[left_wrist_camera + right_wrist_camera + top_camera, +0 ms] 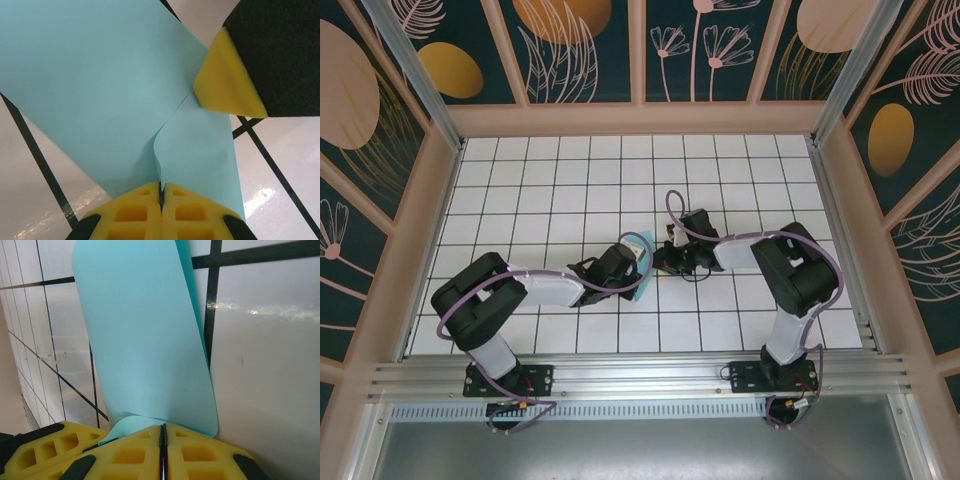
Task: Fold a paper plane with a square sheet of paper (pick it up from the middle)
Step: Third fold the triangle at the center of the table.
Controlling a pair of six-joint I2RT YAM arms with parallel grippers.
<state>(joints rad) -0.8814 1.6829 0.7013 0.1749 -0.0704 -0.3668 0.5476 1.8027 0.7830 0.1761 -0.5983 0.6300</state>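
pinching the square sheet of paper [90,80] at a buckled crease on its near edge, the left hand [161,194] is pressed together on it. the right hand [163,434], at 3 o'clock of the sheet seen from above, is still closing on the curled paper. the sheet sits at the middle of the tiled counter [720,170], between both hands.
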